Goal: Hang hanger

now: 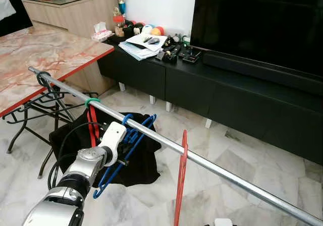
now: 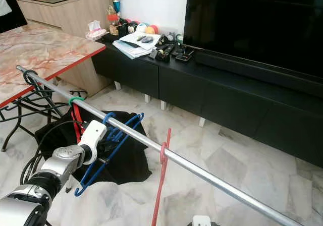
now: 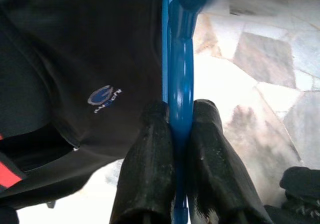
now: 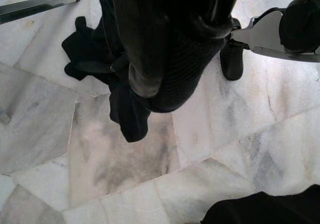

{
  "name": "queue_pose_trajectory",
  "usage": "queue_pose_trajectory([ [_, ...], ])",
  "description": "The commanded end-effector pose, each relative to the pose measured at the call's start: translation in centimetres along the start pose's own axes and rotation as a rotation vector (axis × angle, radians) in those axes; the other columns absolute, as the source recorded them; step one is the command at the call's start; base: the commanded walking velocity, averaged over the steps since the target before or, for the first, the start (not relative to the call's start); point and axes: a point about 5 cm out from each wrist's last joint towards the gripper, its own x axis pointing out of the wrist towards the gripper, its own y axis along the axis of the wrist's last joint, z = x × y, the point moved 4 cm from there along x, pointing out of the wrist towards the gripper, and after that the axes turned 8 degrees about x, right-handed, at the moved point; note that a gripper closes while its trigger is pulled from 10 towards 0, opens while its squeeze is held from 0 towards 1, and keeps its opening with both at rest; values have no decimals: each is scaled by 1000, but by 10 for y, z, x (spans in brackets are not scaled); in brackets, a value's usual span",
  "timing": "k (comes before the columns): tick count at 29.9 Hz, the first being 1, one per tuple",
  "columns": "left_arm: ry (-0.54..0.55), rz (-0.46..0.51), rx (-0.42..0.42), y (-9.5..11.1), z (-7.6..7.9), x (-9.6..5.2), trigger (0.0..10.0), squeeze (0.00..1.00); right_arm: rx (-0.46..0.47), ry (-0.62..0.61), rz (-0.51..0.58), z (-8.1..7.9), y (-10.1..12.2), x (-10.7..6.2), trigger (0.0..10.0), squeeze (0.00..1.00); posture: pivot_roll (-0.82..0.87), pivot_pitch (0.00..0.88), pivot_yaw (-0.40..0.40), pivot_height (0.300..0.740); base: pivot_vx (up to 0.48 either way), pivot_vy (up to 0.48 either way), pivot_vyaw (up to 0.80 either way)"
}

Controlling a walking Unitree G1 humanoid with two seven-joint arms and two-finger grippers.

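A long metal rail (image 1: 217,168) runs from the table at the left down to the lower right. A blue hanger (image 1: 135,135) hangs slanted at the rail, its top hook curled over the bar. My left gripper (image 3: 181,121) is shut on the hanger's blue bar, just below the rail beyond my white wrist (image 1: 114,139). A red hanger (image 1: 180,180) hangs on the rail further right. A green hanger with a black and red garment hangs to the left. My right gripper (image 4: 155,86) points down at the marble floor with its fingers together and nothing between them.
A black garment (image 1: 144,160) hangs from the rail above the floor. A marble-top table (image 1: 35,59) with metal legs stands at the left. A low black cabinet (image 1: 192,87) with a large TV (image 1: 262,19) runs along the back wall.
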Motion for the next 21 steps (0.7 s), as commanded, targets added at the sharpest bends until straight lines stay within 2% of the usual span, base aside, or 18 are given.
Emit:
queue_pose_trajectory([
  [1,67,41,-17,4,-6,-1,0,0,2,0,-3,-3,-2,0,10000,0,6,25,27,740,0,0,0],
  [4,125,105,-35,12,-12,-3,0,0,1,-1,-2,-3,-2,0,10000,0,7,25,27,740,0,0,0],
  [10,132,179,-21,13,-8,-10,0,0,2,-4,0,-2,-1,0,10000,0,11,25,27,740,0,0,0],
  [15,132,189,-8,6,-7,-16,0,0,1,-4,0,-1,0,0,10000,0,11,24,29,740,0,0,0],
  [21,69,205,46,-6,7,-28,0,0,2,-1,-3,-4,-2,0,10000,0,14,19,33,740,0,0,0],
])
